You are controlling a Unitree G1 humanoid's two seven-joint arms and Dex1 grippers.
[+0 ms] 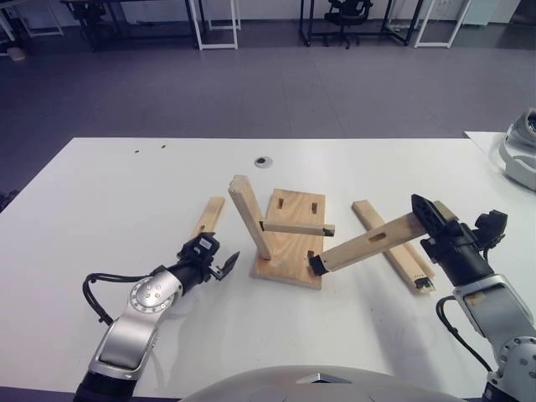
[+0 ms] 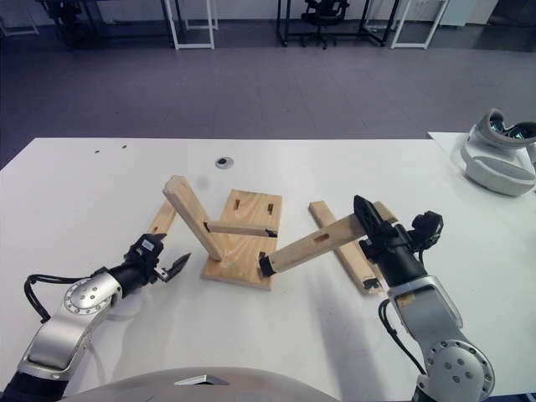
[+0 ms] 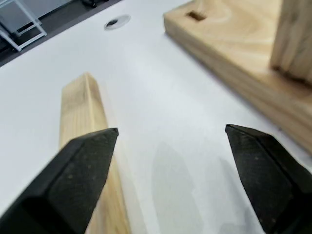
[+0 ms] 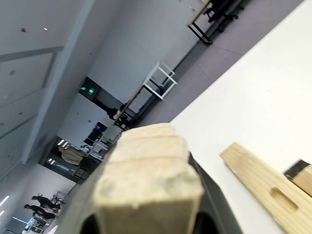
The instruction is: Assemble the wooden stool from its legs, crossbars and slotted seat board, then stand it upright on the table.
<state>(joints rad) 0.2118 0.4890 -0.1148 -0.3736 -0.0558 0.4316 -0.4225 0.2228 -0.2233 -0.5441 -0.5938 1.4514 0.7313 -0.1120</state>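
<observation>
The slotted seat board lies flat mid-table. One wooden leg stands tilted in it, with a crossbar sticking out sideways from that leg. My right gripper is shut on a second leg, held at a slant; its dark lower end rests at the board's near right corner. The right wrist view has this leg's cut end close up. A third leg lies under it on the table. My left gripper is open, low over the table, beside a fourth leg lying left of the board.
A white headset sits at the table's far right edge. A small round grommet is set in the white table behind the board. Desks and chairs stand on the floor beyond.
</observation>
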